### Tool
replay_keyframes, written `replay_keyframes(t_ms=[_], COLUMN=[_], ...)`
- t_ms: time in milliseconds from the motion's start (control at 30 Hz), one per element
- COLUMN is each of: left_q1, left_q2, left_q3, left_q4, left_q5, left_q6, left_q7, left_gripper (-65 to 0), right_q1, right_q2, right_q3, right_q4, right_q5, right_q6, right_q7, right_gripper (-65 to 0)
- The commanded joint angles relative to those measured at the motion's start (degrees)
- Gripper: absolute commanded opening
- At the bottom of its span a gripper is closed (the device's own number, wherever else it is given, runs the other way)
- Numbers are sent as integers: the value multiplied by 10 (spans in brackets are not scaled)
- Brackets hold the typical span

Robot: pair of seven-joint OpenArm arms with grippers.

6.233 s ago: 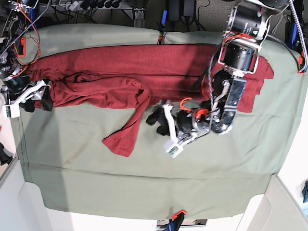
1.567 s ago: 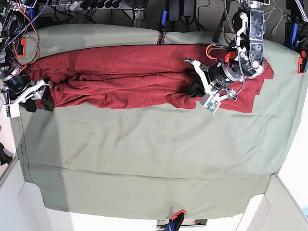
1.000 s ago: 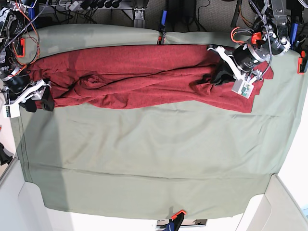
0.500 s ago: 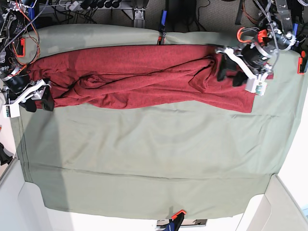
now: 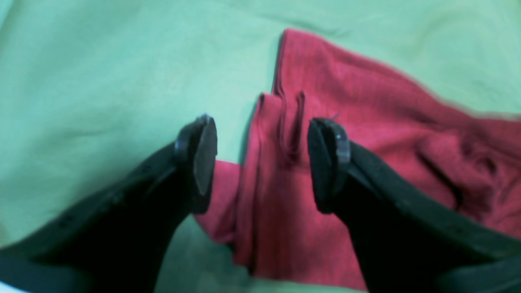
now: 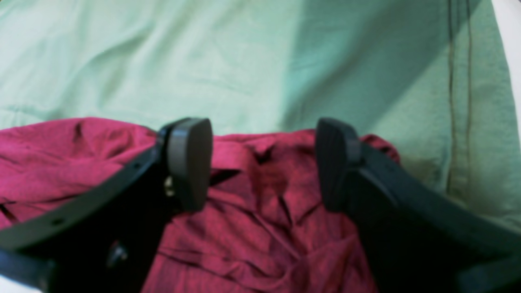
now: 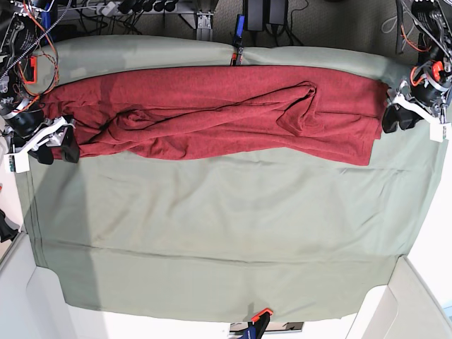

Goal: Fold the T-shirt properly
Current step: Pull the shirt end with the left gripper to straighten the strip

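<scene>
T-shirt [image 7: 212,113]: long band across upper frame on counter [image 7: 212,233] | progress: early, one lengthwise fold, crosswise folds left | left hand [image 5: 260,158]: wide, empty | right hand [image 6: 264,162]: wide, empty

bare table cloth [image 7: 212,233] below T-shirt [image 7: 212,113]
</scene>
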Motion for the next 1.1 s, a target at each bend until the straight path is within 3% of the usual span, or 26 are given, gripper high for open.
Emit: replay_keyframes(t_ms=[0, 300, 500, 667, 900, 1067], left_q1=[-17, -73, -63, -62, -64, -64], left_q2=[-17, -73, -82, -83, -95, -94], left_q3=[-3, -3, -2, 13, 117, 154], left_q4=[-21, -208, -225, -225, -225, -224], left_q5=[-25, -144, -228, -225, -224, -245], left_q6=[-11, -93, -93, -93, -93, -93], left_q7=[2, 80, 137, 142, 141, 143], left_gripper=[-268, -268, -268, -269, -269, -269], right_q1=[6, 6, 6, 6, 6, 6], right_q2=[8, 8, 8, 8, 8, 8], right_q3=[2, 2, 2, 2, 2, 2], right_q4=[9, 9, 9, 9, 9, 9], right_q5=[9, 9, 9, 9, 9, 9], right_q6=[0, 0, 0, 0, 0, 0], right_q7=[11, 11, 11, 11, 11, 11], right_gripper=[-254, -254, -254, -254, -254, -254])
